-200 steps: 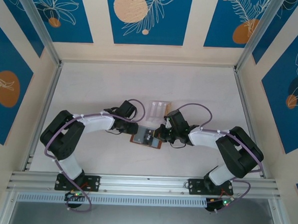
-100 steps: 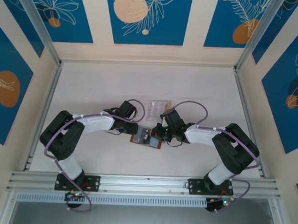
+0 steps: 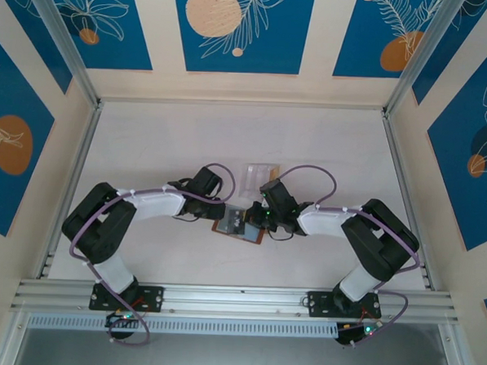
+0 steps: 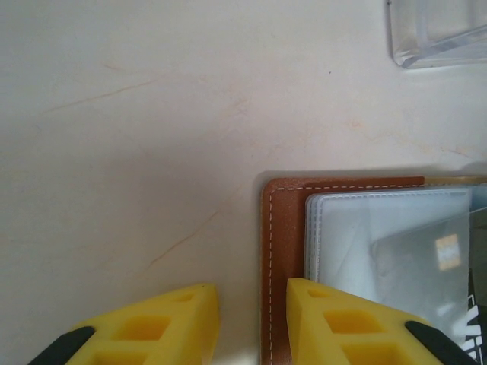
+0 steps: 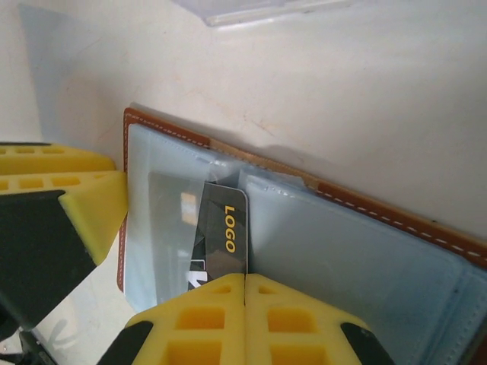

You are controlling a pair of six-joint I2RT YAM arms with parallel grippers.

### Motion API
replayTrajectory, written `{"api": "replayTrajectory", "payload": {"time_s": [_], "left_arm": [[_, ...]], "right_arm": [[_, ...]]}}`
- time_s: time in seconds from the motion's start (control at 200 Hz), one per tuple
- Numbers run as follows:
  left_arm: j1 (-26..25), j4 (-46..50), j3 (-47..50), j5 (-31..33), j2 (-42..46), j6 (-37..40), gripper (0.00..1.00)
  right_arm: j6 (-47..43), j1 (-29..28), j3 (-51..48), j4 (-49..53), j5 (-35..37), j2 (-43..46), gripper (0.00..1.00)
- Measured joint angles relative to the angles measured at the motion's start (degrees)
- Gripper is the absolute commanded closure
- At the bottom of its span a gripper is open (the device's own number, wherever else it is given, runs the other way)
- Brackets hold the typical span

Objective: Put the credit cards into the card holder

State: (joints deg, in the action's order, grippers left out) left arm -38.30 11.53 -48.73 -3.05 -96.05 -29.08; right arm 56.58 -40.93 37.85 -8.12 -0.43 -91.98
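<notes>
The card holder (image 3: 238, 227) lies open on the table, brown leather outside (image 5: 380, 213) and grey-blue pockets inside. My right gripper (image 5: 245, 283) is shut on a black credit card (image 5: 227, 228) printed "LOGO", whose far end sits under the clear left-hand pocket. Through that pocket the card (image 4: 426, 262) also shows in the left wrist view. My left gripper (image 4: 253, 308) is open at the holder's left edge (image 4: 278, 251): one finger rests over the leather border, the other over the bare table. From above, the left gripper (image 3: 223, 215) and right gripper (image 3: 257, 220) face each other across the holder.
A clear plastic box (image 3: 259, 173) stands just behind the card holder, close to both wrists, its corner (image 4: 437, 34) visible at the upper right of the left wrist view. Aluminium frame rails (image 3: 72, 182) border the table on the left, right and front.
My right gripper has shifted left toward the card holder's middle with the black card. The left arm has barely moved.
</notes>
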Motion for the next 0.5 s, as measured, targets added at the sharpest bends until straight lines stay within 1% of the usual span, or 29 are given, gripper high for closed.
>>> {"api": "replayTrajectory", "payload": {"time_s": [0.26,0.5], "left_arm": [[-0.1,-0.5,0.4,0.2,0.2,-0.6,0.7],[-0.2,-0.5,0.4,0.4,0.2,-0.8,0.69]], "right_arm": [[2.8,-0.5,-3.0,0.9,5.0,4.4,1.0],[4.6,-2.8,-3.0,1.3,7.4,4.6,1.0]]}}
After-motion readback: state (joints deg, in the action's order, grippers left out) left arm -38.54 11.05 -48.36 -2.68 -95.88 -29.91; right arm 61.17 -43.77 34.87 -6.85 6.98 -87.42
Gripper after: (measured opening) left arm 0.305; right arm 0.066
